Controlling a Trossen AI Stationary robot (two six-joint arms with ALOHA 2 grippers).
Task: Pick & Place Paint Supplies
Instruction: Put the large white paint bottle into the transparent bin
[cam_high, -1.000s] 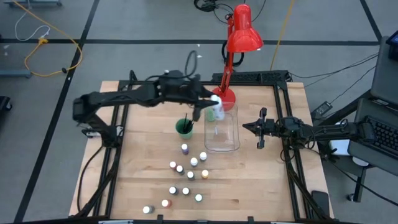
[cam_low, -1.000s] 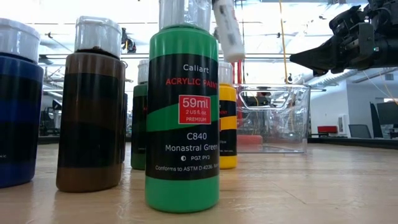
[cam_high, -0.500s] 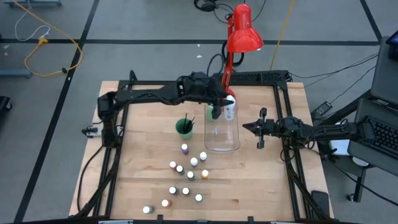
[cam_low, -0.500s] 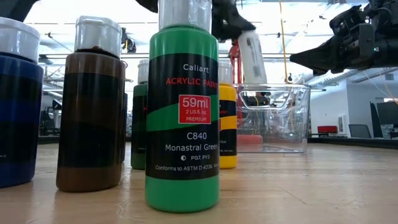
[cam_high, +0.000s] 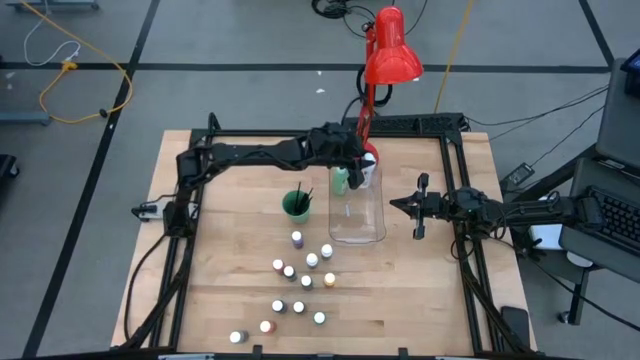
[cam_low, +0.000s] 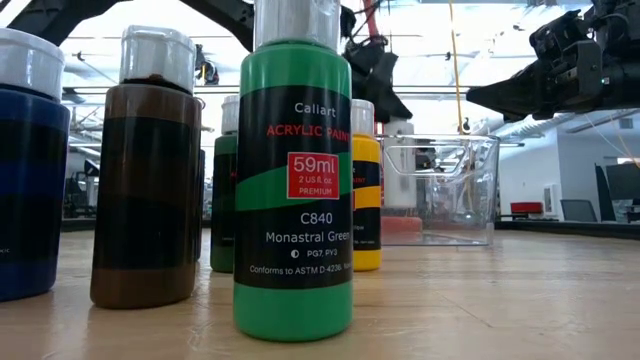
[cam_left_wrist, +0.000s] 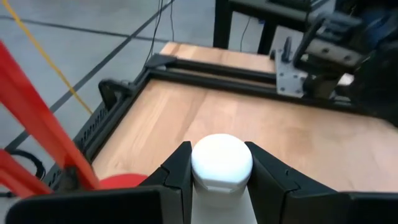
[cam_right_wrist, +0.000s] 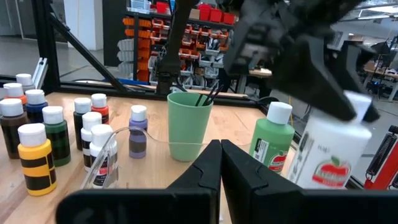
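Worktop (cam_high: 240, 280) with clear bin (cam_high: 357, 212) near its far edge. Left gripper (cam_high: 362, 170), over the bin's far end, clamps a large white bottle (cam_left_wrist: 221, 163) between its fingers. Right gripper (cam_high: 398, 202), fingers closed and empty, waits beside the bin. Small bottles (cam_high: 297, 273) stand toward the near edge.

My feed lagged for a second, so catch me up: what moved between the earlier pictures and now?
The left gripper, jaws shut on the large white bottle, carried it from beside the green cup toward the right and lowered it into the far end of the clear bin. It has not let go. A larger green bottle stands in the bin. The right gripper, jaws shut, the cup and the small bottles stayed put.
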